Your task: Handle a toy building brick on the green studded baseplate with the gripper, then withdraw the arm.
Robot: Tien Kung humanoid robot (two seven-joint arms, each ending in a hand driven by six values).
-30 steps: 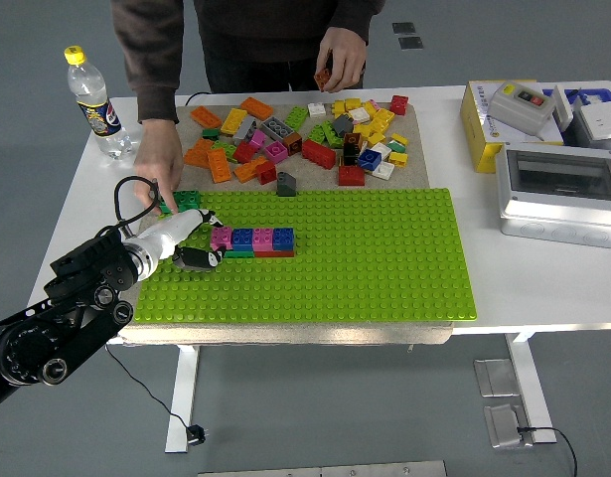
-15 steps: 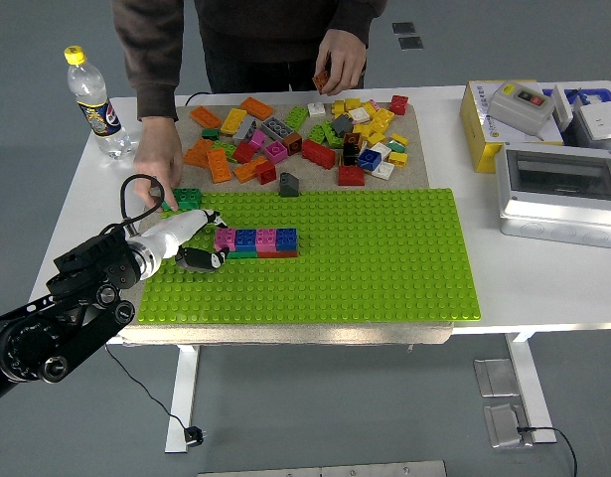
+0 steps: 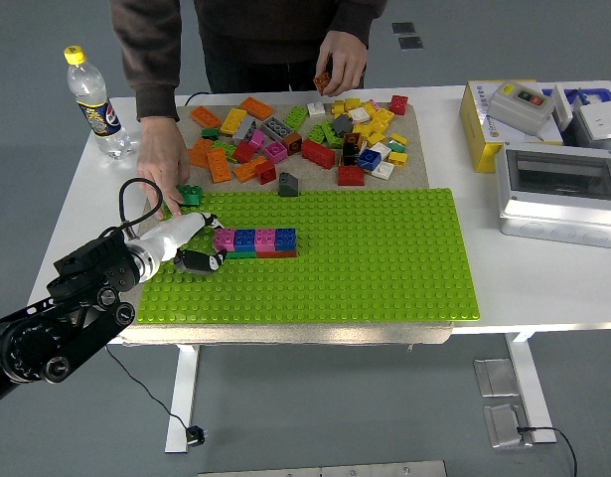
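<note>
The robot's left hand has its fingers at the pink brick at the left end of the brick row, risking knocking it loose from the baseplate.

One baseplate, one bottle, loose bricks uncounted.

The person is cut off above the chest by the top edge. A small brick in one of their hands is mostly hidden — colour perhaps orange-red. The left arm runs off the left edge — its hand too small to read any grip.
</note>
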